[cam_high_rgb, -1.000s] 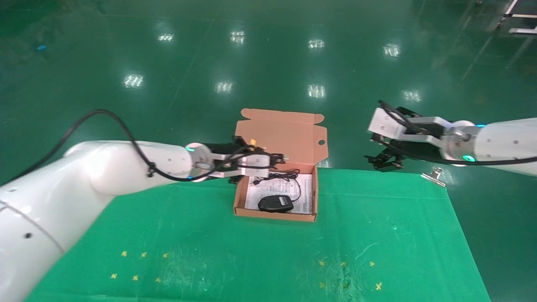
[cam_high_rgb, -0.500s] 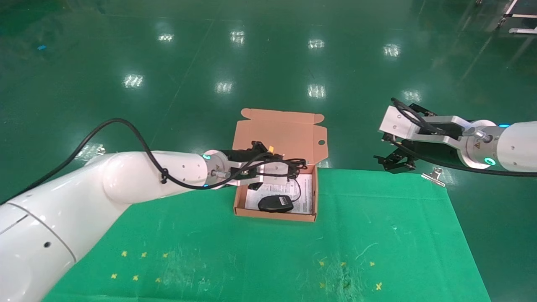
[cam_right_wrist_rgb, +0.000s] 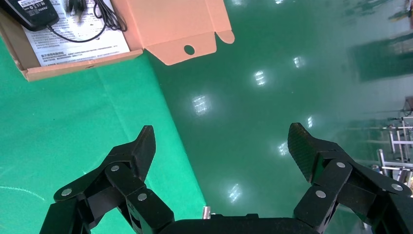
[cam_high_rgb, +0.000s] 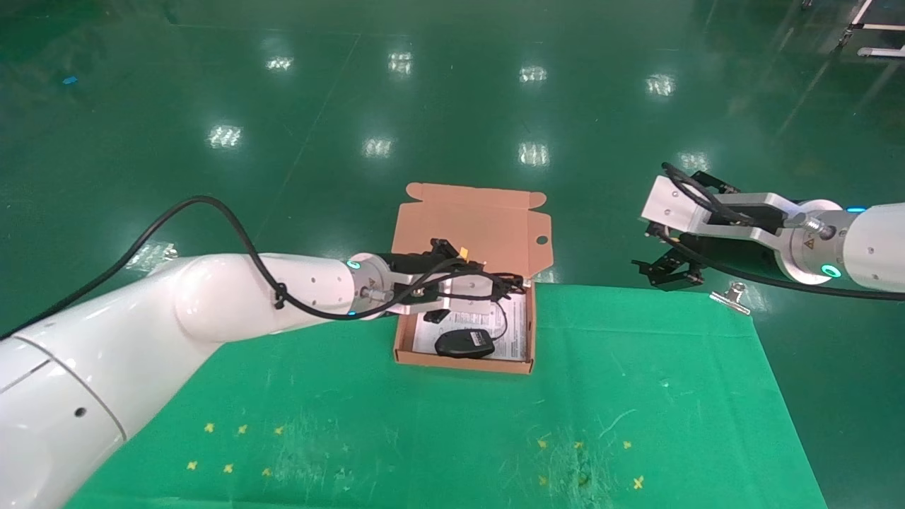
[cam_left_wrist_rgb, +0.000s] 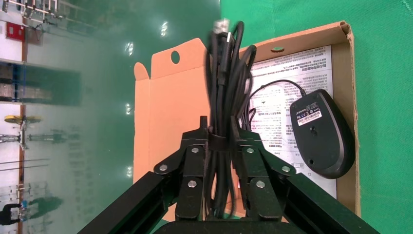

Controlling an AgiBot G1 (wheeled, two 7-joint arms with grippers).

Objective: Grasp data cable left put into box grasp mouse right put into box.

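Note:
The box (cam_high_rgb: 463,364) lies open on the green cloth, its flap lid (cam_left_wrist_rgb: 160,97) leaning back. Inside it, the black mouse (cam_high_rgb: 464,343) rests on the white printed sheet with its thin cord curled behind it; the left wrist view shows the mouse (cam_left_wrist_rgb: 322,132) too. My left gripper (cam_high_rgb: 495,284) hovers over the rear of the box, shut on the data cable (cam_left_wrist_rgb: 226,83), a narrow black bundle standing between its fingers (cam_left_wrist_rgb: 192,161). My right gripper (cam_high_rgb: 664,268) hangs open and holds nothing, beyond the table's far right edge.
A metal clip (cam_high_rgb: 732,297) sits at the table's far right corner. The green cloth (cam_high_rgb: 636,396) carries small yellow cross marks near the front. Shiny green floor lies beyond the table's far edge, right behind the box lid.
My left arm has carried the data cable rightward, from the box's left rear corner to above its rear. The right gripper has drifted slightly right.

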